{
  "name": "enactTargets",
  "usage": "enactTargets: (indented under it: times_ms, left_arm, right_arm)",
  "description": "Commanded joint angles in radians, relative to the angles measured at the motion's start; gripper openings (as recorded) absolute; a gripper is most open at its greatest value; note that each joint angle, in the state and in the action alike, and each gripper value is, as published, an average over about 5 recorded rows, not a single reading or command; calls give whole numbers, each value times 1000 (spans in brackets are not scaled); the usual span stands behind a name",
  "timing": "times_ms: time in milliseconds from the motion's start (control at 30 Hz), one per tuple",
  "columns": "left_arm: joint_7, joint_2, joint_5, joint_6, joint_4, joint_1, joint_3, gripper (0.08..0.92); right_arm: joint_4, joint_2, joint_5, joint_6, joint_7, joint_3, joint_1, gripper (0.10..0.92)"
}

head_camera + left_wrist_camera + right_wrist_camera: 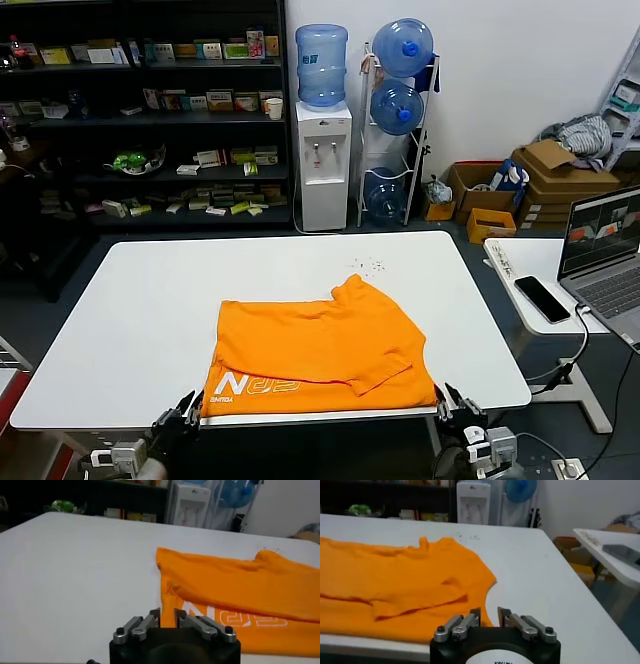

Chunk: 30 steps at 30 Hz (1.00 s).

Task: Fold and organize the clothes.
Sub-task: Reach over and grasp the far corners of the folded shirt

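Folded orange T-shirt [318,350] lay at the surface [140,300] near edge, bare room around; both end effectors, left [183,415] and right [458,405], slightly spread, empty.

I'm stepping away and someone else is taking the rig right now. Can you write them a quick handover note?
Left gripper: open, empty, at the near table edge by the shirt's left corner.
Right gripper: open, empty, at the near edge by the shirt's right corner.
Orange T-shirt: on the white table, at the near edge, partly folded; white lettering shows along the near hem, one sleeve lies folded on top.
Done: at least one fold laid.
Left: remaining folds, tidying.
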Motion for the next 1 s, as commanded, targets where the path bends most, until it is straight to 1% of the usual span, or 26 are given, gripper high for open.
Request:
enactTargets:
  times_ms: [33, 133, 233, 333, 367, 433, 567, 800, 900, 1000]
  left_arm:
    - [19, 93, -43, -22, 16, -291, -4, 431]
    - [38, 72, -81, -16, 210, -520, 94, 517]
    - [63, 18, -86, -10, 442, -721, 204, 604]
    - [91, -37, -79, 0, 655, -846, 266, 691]
    - [99, -51, -74, 3, 718, -869, 276, 717]
    - [116, -71, -61, 8, 817, -904, 290, 770]
    - [130, -87, -50, 15, 884, -920, 298, 818]
    - [139, -111, -27, 12, 900, -918, 312, 818]
    - [143, -130, 3, 4, 913, -922, 319, 771]
    - [141, -145, 24, 2, 926, -927, 323, 689]
  right_arm:
    - [-88, -4, 106, -17, 3, -62, 413, 493]
    - [-351, 65, 127, -26, -7, -171, 675, 579]
    - [-606, 152, 115, -27, -43, -270, 870, 666]
    - [-775, 224, 96, -39, -77, -328, 971, 751]
    - [-817, 241, 89, -43, -89, -339, 987, 777]
    - [-897, 272, 72, -48, -109, -357, 1011, 805]
    - [-976, 307, 52, -51, -137, -366, 1016, 822]
    - [-1029, 332, 40, -55, -160, -357, 999, 814]
    - [-1036, 335, 35, -63, -166, -356, 992, 760]
    - [-1041, 337, 34, -75, -170, -358, 987, 673]
